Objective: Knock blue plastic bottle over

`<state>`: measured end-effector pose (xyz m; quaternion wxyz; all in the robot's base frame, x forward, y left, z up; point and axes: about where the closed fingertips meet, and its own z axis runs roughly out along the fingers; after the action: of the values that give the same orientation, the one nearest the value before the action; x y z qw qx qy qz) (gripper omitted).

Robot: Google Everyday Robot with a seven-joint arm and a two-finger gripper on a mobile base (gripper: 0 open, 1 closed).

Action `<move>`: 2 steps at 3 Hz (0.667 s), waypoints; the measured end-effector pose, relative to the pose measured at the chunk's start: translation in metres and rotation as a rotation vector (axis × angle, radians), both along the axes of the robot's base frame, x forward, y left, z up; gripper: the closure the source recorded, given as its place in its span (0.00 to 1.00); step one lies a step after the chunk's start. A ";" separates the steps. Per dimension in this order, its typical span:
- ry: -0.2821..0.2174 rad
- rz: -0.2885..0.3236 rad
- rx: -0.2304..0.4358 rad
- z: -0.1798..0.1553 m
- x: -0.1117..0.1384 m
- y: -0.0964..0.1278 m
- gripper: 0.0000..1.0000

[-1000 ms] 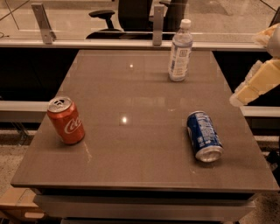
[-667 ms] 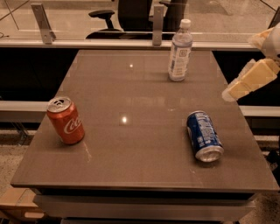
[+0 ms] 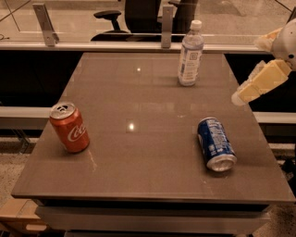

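The blue plastic bottle (image 3: 190, 54) stands upright near the far edge of the grey table (image 3: 138, 111), right of centre; it is clear with a white cap and a pale label. My gripper (image 3: 241, 96) comes in from the right edge of the view, its pale yellow fingers pointing down-left over the table's right side. It is to the right of the bottle and a little nearer, apart from it, touching nothing.
A blue-and-white soda can (image 3: 216, 144) lies on its side at the front right, below the gripper. A red cola can (image 3: 69, 127) stands upright at the front left. A rail with metal posts (image 3: 166, 21) and an office chair (image 3: 138, 14) lie behind the table.
My gripper has moved left and a little down, closer to the bottle. The bottle and both cans have not moved.
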<state>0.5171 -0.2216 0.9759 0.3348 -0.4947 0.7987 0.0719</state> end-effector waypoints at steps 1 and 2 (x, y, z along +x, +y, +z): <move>-0.016 -0.045 0.041 -0.013 0.010 -0.002 0.00; -0.066 -0.109 0.143 -0.038 0.030 -0.003 0.00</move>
<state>0.5474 -0.2244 0.9382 0.3990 -0.4274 0.8058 0.0938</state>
